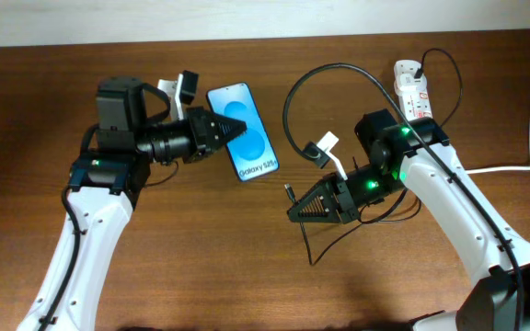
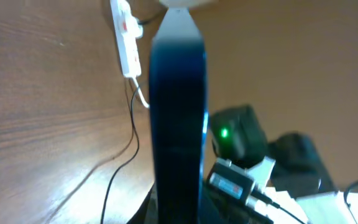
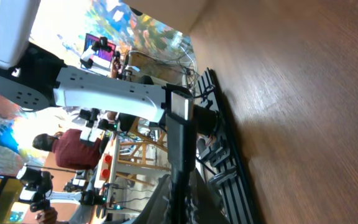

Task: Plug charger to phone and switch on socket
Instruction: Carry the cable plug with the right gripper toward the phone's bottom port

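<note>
Here, the left gripper [image 1: 236,131] is clasping the phone [image 1: 258,152] (screen glowing blue); right of the phone, the right gripper [image 1: 294,212] is pinching the charger [image 1: 339,65], the socket [image 1: 412,87] lying farther right.

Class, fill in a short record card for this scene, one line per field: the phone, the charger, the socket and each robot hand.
phone: blue screen facing up, gripped at one side by the left hand
left hand: shut on the phone
charger: thin black cable, looping from near the socket down to the right hand
right hand: appears shut on the charger's small tip
socket: white strip with red marks, beyond the right arm, no hand on it
charger in phone: not yet, tip and phone are apart
</note>
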Controlling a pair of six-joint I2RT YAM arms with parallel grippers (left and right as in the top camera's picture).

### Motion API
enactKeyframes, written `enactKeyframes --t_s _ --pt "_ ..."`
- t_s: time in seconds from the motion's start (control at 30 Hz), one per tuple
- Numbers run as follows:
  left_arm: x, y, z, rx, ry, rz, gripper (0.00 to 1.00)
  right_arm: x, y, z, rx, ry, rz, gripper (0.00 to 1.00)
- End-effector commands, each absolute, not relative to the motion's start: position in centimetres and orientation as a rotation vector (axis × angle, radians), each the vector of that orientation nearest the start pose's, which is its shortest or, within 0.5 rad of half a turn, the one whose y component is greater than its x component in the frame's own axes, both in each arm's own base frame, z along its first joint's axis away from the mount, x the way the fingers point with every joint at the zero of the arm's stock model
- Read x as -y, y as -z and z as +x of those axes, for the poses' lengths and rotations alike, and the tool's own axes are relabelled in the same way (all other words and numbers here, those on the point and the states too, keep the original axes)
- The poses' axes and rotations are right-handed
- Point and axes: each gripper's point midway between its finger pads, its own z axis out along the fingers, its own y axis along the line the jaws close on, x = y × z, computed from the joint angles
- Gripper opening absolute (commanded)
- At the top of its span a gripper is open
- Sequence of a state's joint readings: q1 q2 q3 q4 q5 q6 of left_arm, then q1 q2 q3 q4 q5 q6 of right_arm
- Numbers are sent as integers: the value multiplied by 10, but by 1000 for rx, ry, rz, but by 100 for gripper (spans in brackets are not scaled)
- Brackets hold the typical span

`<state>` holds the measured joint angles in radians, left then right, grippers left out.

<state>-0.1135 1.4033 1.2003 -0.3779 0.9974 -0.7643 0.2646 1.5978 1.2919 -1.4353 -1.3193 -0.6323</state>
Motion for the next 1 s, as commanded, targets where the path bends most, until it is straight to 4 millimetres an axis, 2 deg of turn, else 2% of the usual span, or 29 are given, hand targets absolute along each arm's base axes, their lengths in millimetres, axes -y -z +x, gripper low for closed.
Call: enactKeyframes --t_s 0.0,0.13,0.33,0.47,0.57,0.97 --pt "182 -303 358 -2220 1580 -185 0 -231 -259 204 -2152 -1897 -915 5" --pt "182 -303 358 -2219 1579 -185 0 -234 -261 203 -2131 -1913 -924 5" --pt "183 -304 357 -2220 1588 -178 0 -258 -259 193 -2019 -1873 -1127 4" --pt "184 -305 355 -2221 1601 -166 0 -260 -242 205 -2197 -1784 -1061 4" --pt "189 -308 344 -2212 1647 -43 0 -261 -242 208 -2199 -1780 -1054 4" --pt "191 -309 342 -2199 1632 15 0 -266 -250 215 -2118 -1798 -1060 4"
